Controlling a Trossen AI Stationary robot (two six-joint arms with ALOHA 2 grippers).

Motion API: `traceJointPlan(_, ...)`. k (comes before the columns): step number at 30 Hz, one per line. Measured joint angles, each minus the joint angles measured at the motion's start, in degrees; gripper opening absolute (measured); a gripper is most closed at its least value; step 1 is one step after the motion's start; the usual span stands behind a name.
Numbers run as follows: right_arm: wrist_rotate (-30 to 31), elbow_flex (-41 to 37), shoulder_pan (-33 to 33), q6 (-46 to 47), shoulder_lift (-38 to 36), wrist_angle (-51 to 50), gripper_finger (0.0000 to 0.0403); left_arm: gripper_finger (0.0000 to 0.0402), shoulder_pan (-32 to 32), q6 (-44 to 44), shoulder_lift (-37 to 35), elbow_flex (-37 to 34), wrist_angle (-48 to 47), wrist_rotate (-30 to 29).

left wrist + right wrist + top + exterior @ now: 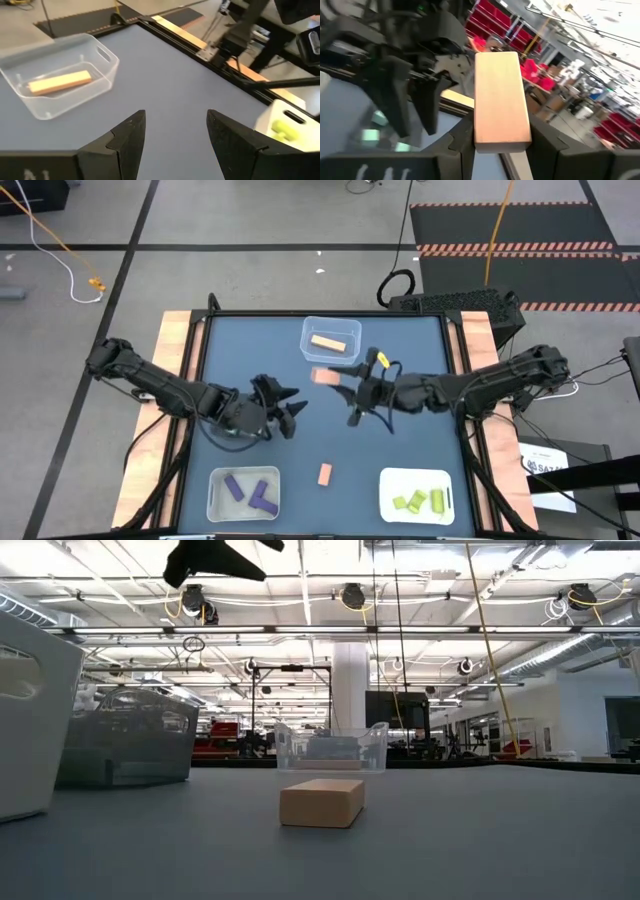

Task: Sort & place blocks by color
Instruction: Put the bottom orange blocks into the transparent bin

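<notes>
From above, the right gripper (352, 393) is clamped on a pale orange block (325, 376) just short of the clear bin (331, 338), which already has one orange bar inside. The left gripper (290, 412) hangs open and empty mid-table.

Low down, another orange block (322, 802) sits on the mat, nothing crowding it.

Right wrist cam: the held block (501, 101) looks rigid, light and smooth, pinched near one end, so it could pivot. Only the bin wall is in the way.
</notes>
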Motion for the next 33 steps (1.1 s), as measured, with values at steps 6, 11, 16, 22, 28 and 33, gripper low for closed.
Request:
traceJointPlan(6, 4.4, 0.0, -4.5, 2.6, 0.2, 0.2, 0.0119, 0.0212, 2.5, 0.5, 0.0, 0.0, 0.0, 0.0)
traceJointPlan(11, 4.6, -1.9, -5.4, 2.6, 0.2, 4.3, 0.0120, 0.0212, 3.0, -1.7, 1.8, 0.0, 1.0, -3.0)
traceJointPlan(16, 4.5, -6.4, -5.2, -1.2, 0.2, 13.3, 0.0120, 0.0212, 3.3, 1.4, 4.8, 0.0, 6.9, -6.4)
traceJointPlan(22, 5.3, -12.8, -5.2, -2.5, 0.2, 21.4, 0.0120, 0.0212, 3.7, 9.2, 6.8, 0.0, 19.2, -12.5)
traceJointPlan(28, 8.4, -17.7, -5.3, -4.6, 0.2, 29.1, 0.0120, 0.0212, 6.0, 10.7, 6.9, 0.0, 22.8, -5.8)
traceJointPlan(33, 4.2, -19.0, -5.2, -3.4, 0.2, 28.9, 0.0120, 0.0212, 9.5, 10.3, 7.1, 0.0, 27.8, 1.1)
